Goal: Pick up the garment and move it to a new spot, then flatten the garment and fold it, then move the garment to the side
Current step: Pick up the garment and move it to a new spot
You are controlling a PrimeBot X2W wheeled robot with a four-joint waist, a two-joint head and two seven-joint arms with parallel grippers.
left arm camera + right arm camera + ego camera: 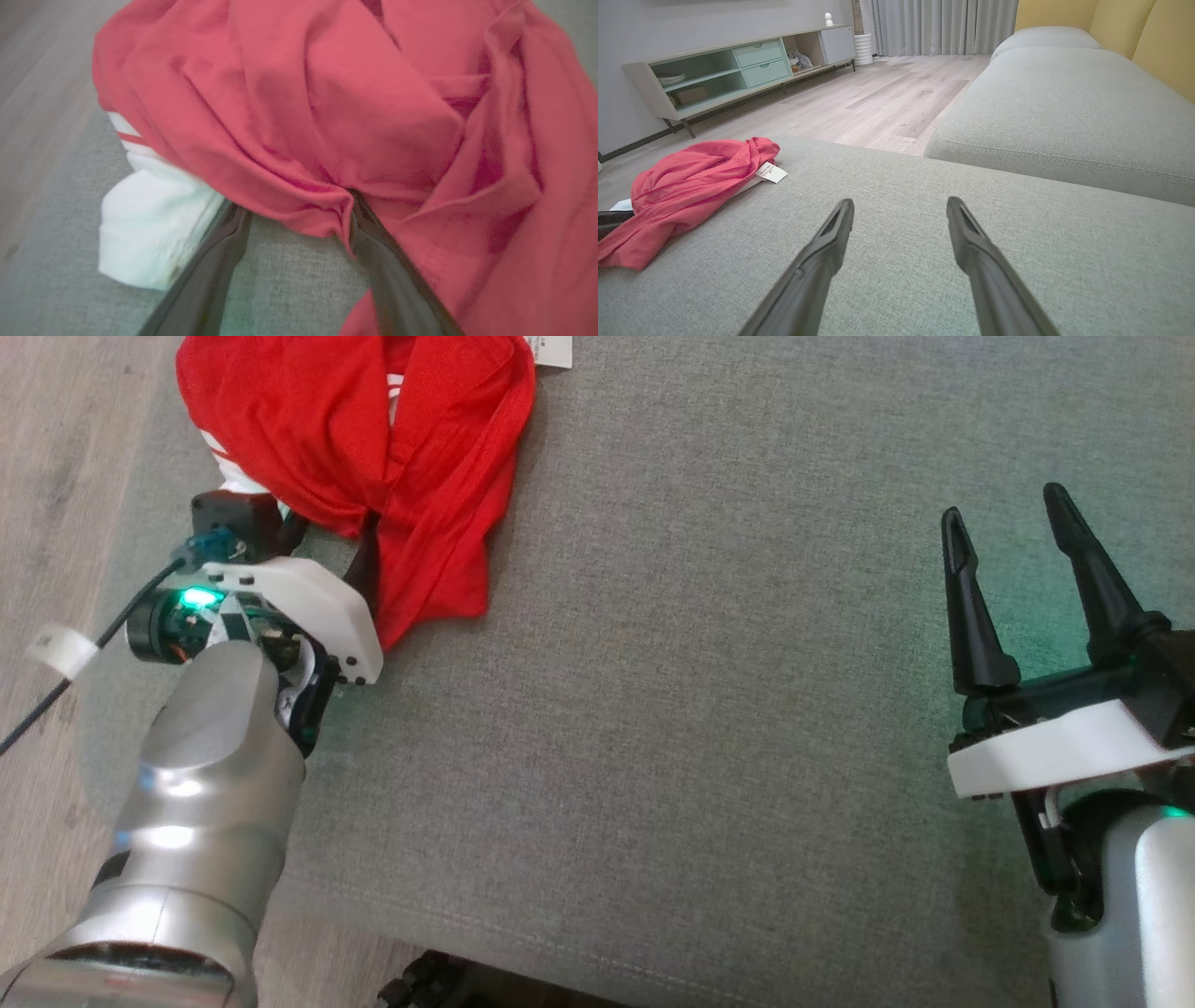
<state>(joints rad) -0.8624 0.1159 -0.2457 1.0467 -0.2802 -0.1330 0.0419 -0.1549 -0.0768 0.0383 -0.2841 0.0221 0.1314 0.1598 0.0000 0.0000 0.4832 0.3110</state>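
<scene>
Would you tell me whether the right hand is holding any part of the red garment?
No, the right hand stands open and empty over the grey cushion, well apart from the red garment.

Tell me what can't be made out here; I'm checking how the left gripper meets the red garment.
Left wrist view: the left gripper has its fingertips under folds of the garment, so whether cloth lies between them cannot be told.
Head view: the garment is cut off by the top edge; bunched, its kind is unclear.
Right wrist view: the white label has print too small to read.
</scene>
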